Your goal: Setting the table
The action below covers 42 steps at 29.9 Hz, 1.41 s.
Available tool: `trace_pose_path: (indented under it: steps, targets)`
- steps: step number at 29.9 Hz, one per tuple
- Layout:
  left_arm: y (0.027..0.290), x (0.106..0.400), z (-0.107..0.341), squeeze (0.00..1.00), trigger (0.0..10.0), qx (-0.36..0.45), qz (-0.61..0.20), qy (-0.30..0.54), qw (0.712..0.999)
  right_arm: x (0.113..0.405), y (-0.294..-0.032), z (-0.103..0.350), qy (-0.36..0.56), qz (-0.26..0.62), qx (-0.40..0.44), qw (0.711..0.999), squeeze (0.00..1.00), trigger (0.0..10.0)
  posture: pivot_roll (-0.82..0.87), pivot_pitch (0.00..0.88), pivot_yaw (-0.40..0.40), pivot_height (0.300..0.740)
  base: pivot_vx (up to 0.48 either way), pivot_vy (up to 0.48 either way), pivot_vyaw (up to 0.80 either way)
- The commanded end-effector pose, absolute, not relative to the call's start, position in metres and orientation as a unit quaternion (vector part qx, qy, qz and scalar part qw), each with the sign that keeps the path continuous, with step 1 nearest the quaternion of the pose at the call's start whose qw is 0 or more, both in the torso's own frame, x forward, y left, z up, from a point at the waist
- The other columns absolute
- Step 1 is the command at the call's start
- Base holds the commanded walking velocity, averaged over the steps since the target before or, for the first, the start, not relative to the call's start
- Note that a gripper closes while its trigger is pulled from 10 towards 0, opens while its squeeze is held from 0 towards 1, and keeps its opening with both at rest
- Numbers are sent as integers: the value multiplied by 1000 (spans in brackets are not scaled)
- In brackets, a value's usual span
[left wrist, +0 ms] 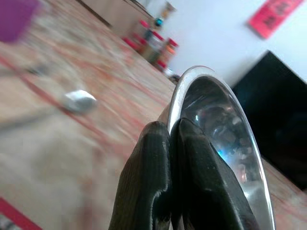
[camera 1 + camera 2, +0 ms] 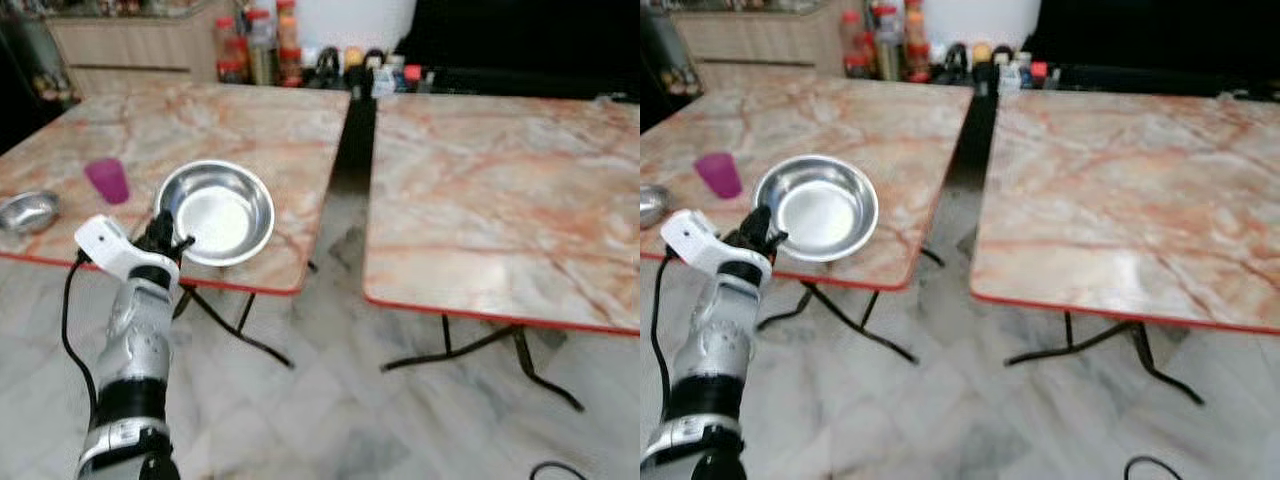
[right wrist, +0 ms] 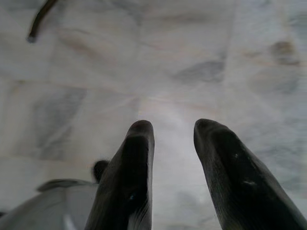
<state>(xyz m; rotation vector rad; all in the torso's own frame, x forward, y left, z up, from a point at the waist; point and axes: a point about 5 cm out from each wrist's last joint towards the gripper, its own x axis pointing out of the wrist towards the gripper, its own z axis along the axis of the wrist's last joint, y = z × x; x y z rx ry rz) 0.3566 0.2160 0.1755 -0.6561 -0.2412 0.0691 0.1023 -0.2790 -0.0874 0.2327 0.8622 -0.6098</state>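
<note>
The steel bowl (image 2: 216, 212) is held in the air near the left table's (image 2: 250, 125) front edge, its near rim pinched between the left gripper's (image 2: 166, 234) closed fingers. Left of the gripper stand a purple cup (image 2: 107, 181) and a smaller steel bowl (image 2: 27, 211) — bottles (image 2: 260, 45) far beyond. The right gripper (image 3: 172, 132) hangs parted over marble floor (image 3: 192, 57).

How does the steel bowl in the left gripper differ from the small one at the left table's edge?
The big steel bowl is clearly wider than the small steel bowl. The left gripper pinches the big bowl's near rim, while the small bowl sits untouched. The big bowl is held in the air right of the purple cup, near the table's front edge; the small one is left of the cup. Both are shiny, round metal and appear empty.
</note>
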Motion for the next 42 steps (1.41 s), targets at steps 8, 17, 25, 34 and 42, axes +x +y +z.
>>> trace_pose_path:
  steps: [8,17,25,34,42]
  targets:
    - [225,359,187,0,10000,-304,34,-128,943,102,-275,-88,405,-293,116,858,0,10000,40,97,14,740,0,-365,0]
    - [223,360,187,0,10000,-305,30,-131,943,101,-278,-88,407,-292,113,858,0,10000,47,75,-3,740,0,-364,0]
    - [223,359,186,0,10000,-306,33,-133,942,101,-279,-87,407,-291,112,859,0,10000,52,67,-13,740,0,-364,0]
    - [223,359,187,0,10000,-310,35,-138,940,100,-281,-87,409,-290,109,859,0,10000,49,76,-30,740,0,-365,0]
    - [217,359,186,0,10000,-314,30,-135,939,100,-280,-87,410,-288,110,858,0,10000,47,92,-22,740,0,-364,0]
